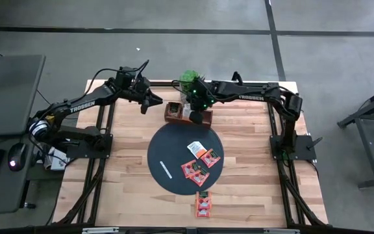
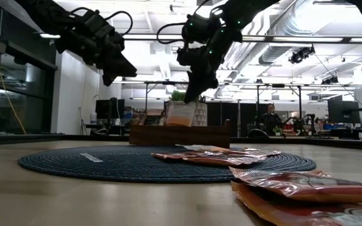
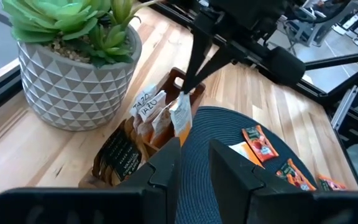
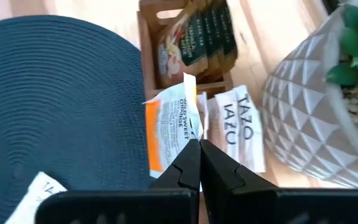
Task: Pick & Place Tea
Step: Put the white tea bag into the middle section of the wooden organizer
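Observation:
My right gripper (image 4: 199,148) is shut on a white tea sachet with an orange band (image 4: 174,127), over the brown wooden tray (image 1: 173,112) at the far edge of the dark round mat (image 1: 167,146). In the low view the sachet (image 2: 181,114) hangs below this gripper (image 2: 191,97), right above the tray (image 2: 156,135). White sachets (image 4: 238,124) and dark ones (image 4: 197,34) stand in the tray. More tea lies flat on the mat: a white sachet (image 1: 195,147) and orange-red ones (image 1: 210,158). My left gripper (image 3: 194,163) hovers open, holding nothing, left of the tray (image 3: 114,165). My right gripper pinches the sachet's upper edge (image 4: 190,132) between its two fingertips, coming from above and slanting down. The sachet hangs upright below the fingers (image 3: 188,78), its lower end (image 3: 181,127) at the height of the tray's rim; whether it touches the tray I cannot tell.
A potted green plant in a white patterned pot (image 1: 188,79) stands just behind the tray. A thin white strip (image 1: 167,170) lies on the mat's left half. Two orange-red sachets (image 1: 203,203) lie on bare wood near the table's front edge.

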You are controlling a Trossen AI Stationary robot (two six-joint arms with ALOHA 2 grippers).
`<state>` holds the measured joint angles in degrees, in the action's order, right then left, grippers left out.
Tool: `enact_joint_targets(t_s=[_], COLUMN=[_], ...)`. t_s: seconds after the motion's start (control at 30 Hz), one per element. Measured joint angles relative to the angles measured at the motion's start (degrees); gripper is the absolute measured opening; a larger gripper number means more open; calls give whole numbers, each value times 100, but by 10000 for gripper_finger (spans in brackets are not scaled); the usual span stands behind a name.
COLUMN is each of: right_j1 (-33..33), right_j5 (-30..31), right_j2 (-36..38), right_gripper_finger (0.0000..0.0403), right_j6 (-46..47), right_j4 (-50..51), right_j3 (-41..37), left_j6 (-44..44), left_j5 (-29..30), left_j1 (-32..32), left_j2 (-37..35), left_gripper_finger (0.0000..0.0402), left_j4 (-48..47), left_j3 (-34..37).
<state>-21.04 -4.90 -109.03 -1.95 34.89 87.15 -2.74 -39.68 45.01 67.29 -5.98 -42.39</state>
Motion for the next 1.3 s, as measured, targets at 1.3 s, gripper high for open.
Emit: enact_joint_targets(t_s=[1.3], right_j1=[118], right_j5=[435], right_j2=[0], right_gripper_finger=[0], right_j6=[-362], right_j4=[-42], right_j3=[0], left_j6=[80], left_j5=[-39], left_j1=[-2], left_j2=[4], left_gripper_finger=[81], left_j4=[-13], left_j3=[0])
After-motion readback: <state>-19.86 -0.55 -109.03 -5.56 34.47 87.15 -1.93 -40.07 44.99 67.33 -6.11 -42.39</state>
